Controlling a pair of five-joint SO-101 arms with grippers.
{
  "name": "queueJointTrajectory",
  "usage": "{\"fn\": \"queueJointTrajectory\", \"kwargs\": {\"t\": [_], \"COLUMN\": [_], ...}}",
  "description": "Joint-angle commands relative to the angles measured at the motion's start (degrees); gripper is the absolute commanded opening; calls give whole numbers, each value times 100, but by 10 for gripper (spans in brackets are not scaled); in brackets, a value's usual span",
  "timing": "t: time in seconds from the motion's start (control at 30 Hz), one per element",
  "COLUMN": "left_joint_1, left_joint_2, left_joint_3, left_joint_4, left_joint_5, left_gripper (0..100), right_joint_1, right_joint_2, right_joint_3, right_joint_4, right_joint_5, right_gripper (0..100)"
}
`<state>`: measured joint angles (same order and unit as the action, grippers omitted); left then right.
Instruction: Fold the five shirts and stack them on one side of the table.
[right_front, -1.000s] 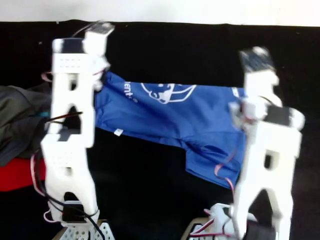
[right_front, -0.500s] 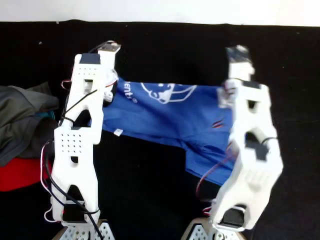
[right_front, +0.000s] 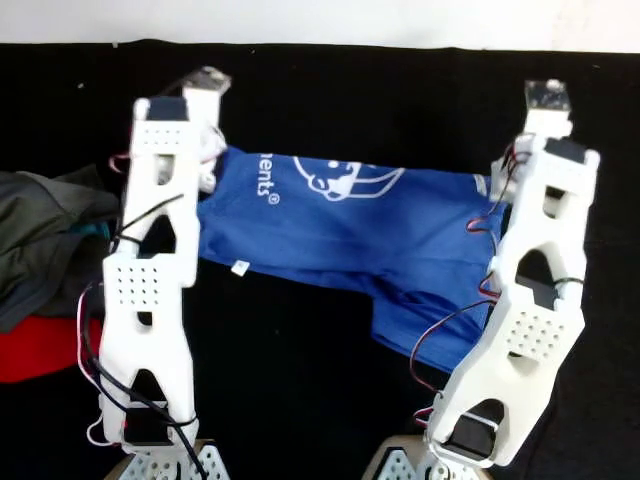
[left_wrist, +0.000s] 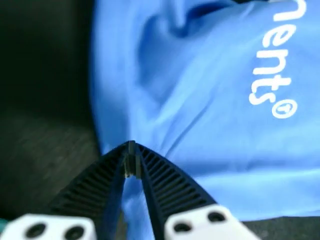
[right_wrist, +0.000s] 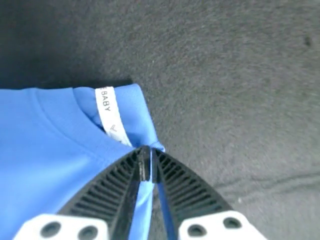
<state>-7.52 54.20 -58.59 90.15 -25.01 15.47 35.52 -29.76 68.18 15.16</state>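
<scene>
Blue shirt (right_front: 340, 235) lies spread across the middle of the black table (right_front: 300, 400), strung between your two arms.

What changed, near side first:
- Half a second ago the right arm leaned inward over the shirt's right end. It has now swung back out to the right, so the sleeve (right_front: 425, 325) pointing toward the bases is uncovered again.
- Farther out, the right gripper (right_wrist: 146, 162) has gone outward and away from you, taking its corner along. The left arm has barely shifted.
- The span between the two pinch points is wider than it was, and the far edge now runs straighter.

My read: this is a tensioning pull to flatten the shirt before the next fold. The lengthwise fold is made already, so you're partway through this shirt.

Grip state:
- Left gripper (left_wrist: 131, 160): fingers clamped together on a ridge of blue cloth at the shirt's left end.
- Right gripper: fingers clamped on the shirt's edge just beside the neck label (right_wrist: 107, 112), dark table beyond it.

How it looks:
- The shirt lies sideways, neck end to the right.
- The near edge is uneven. A small side tag (right_front: 237, 265) shows at near left and the sleeve hangs out at near right.
- The mid body is mostly flat, with soft diagonal creases.
- The white print (right_front: 345, 180) sits toward the far left. Creases fan out from the left pinch, so the cloth is under pull there.

A grey garment (right_front: 45, 235) lies over a red garment (right_front: 35, 350), bunched at the table's left edge beside the left arm. They are likely more of the five, still unfolded.
</scene>
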Motion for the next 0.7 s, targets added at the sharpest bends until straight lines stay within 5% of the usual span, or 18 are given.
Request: {"fn": "queueJointTrajectory", "kwargs": {"t": [0.0, 0.3, 0.67], "left_joint_1": [-57, -312, -303], "left_joint_2": [-92, -708, -1042], "left_joint_3": [-1174, -13, 2026], "left_joint_4": [1099, 1178, 202], "left_joint_5": [53, 62, 53], "left_gripper": [10, 10, 10], "right_joint_1": [66, -514, -892], "right_joint_2": [-259, -1209, -2431], "right_joint_3": [-1007, -1719, -725], "right_joint_4": [1024, 2791, 3266], "right_joint_5": [-53, -53, -53], "right_gripper": [19, 19, 5]}}
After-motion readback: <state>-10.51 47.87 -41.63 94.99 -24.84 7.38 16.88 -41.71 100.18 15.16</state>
